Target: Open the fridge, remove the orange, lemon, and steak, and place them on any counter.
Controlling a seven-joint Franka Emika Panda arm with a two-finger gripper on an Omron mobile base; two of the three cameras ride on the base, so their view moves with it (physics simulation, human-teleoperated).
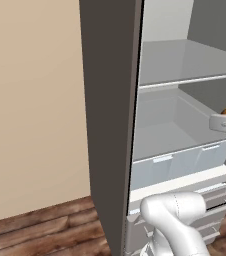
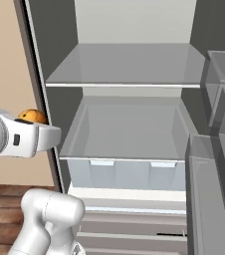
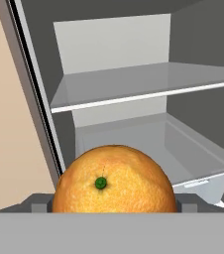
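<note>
Orange point(image 3: 114, 179) before open fridge point(image 3: 134, 94), seemingly held.

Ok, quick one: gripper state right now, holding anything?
Gripper: closed on the orange, held just outside the open fridge.

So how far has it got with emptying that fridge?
The fridge already stands open. In hand: the orange sits between the tool's fingers, out in front of the shelves, so it looks lifted out but not yet set down. Left to do: put the orange on a counter, then fetch the lemon and steak. Neither of those two is on the shelves seen here, so I cannot tell where they are.
</note>
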